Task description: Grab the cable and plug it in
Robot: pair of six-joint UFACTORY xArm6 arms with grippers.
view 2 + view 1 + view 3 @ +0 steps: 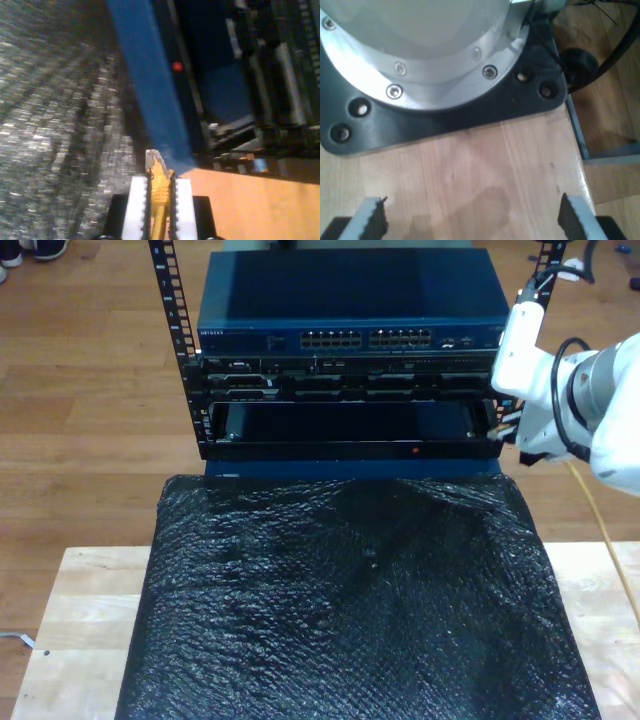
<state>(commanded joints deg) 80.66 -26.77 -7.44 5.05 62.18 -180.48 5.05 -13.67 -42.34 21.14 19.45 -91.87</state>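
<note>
Where the cable is: while my second gripper (159, 187) hangs beside the rack, the cable (159, 192) stands pinched between its white pads, its tip poking out past them.
Cable look: yellow-orange cord ending in a small clear plastic plug (153, 159); in the exterior view a thin yellow line (598, 515) trails down over the floor at that view's right.
Second gripper's jaws: clamped on the cable just behind the plug.
First gripper's jaws: my first gripper (472, 220) hangs with its jaws wide apart, nothing between them, above bare wooden table (485, 170) beside a black base plate (445, 117).
Edges: the table's edge runs close past one pad, with floor beyond it.
Room: the plug hangs near the blue edge (150, 85) of the rack, apart from it; the switch (350, 315) with its port rows sits on top of the rack, and black bubbly sheeting (350, 600) covers the table in front.
</note>
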